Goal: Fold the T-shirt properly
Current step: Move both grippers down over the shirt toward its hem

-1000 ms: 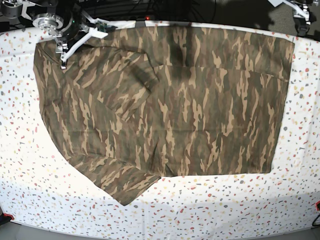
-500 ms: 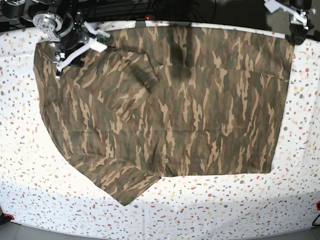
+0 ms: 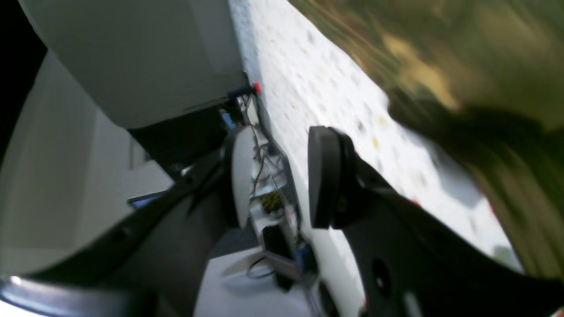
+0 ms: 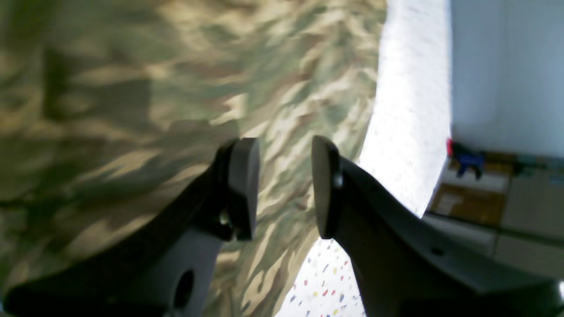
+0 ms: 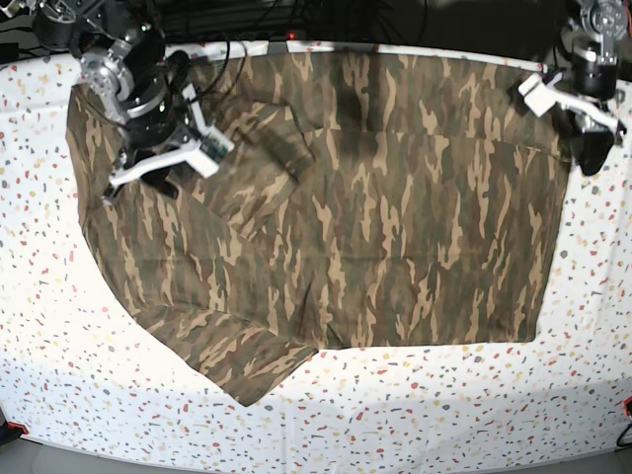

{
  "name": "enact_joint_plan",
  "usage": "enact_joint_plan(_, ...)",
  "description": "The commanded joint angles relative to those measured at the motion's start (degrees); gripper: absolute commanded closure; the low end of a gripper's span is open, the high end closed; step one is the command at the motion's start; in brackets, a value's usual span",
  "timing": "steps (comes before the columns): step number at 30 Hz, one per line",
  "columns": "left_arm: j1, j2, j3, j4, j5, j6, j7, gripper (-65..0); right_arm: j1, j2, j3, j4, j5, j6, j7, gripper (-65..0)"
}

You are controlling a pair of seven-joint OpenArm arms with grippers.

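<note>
The camouflage T-shirt [image 5: 375, 217] lies spread flat across the speckled table [image 5: 444, 415], with a sleeve folded in near the upper left and another sleeve pointing to the front left. My right gripper [image 5: 118, 186] hovers over the shirt's left part. In the right wrist view my right gripper [image 4: 282, 145] is open and empty above the T-shirt [image 4: 132, 88], close to its edge. My left gripper [image 5: 590, 148] is at the shirt's far right edge. The left wrist view shows my left gripper [image 3: 280, 132] open and empty over the table [image 3: 317, 79], with the blurred T-shirt [image 3: 462, 66] beside it.
White terrazzo tabletop [image 4: 410, 110] surrounds the shirt on all sides. Cables and dark equipment [image 5: 296, 15] sit past the far edge. A red and blue clamp [image 4: 460, 156] shows beyond the table, and a red clamp [image 5: 12, 427] sits at the front left corner.
Both arms have come forward from the far corners. The right arm now hangs over the shirt's left part, and the left arm has come across to its right edge. The shirt has not moved.
</note>
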Motion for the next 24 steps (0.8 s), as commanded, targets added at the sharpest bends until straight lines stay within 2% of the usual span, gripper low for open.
enact_joint_plan(1, -1.9, -0.9, -0.5, 1.4, -0.4, 1.5, -0.7, -20.9, 1.6, -0.3, 1.6, 1.0, 0.0, -0.9, 0.9, -21.3)
enact_joint_plan(6, -10.9, 0.4, -0.5, 2.3, -6.1, 1.4, -1.8, -20.9, 6.5, -6.0, 5.2, 1.0, 4.4, -1.2, 6.3, -21.3)
enact_joint_plan(10, -17.7, 1.8, -0.5, 2.3, -13.3, 1.4, -5.2, -20.9, 9.9, -9.8, 5.8, 1.0, 8.5, -1.5, 11.5, -21.2)
enact_joint_plan(15, -25.2, 4.9, -0.5, 2.3, -22.4, 1.5, -12.4, -20.9, 16.2, -15.6, 5.8, 1.0, 10.6, -1.5, 11.9, -21.2)
enact_joint_plan(20, -31.0, 10.1, -0.5, 2.2, -28.3, 1.4, -13.2, -20.9, 21.6, -20.4, 5.8, 1.0, 11.1, -1.5, 11.8, -21.2)
enact_joint_plan(24, -34.8, 13.2, -0.5, 2.2, -29.2, 1.5, -14.4, -20.9, 25.7, -23.1, 5.8, 0.5, 15.8, -1.5, 11.8, -21.2)
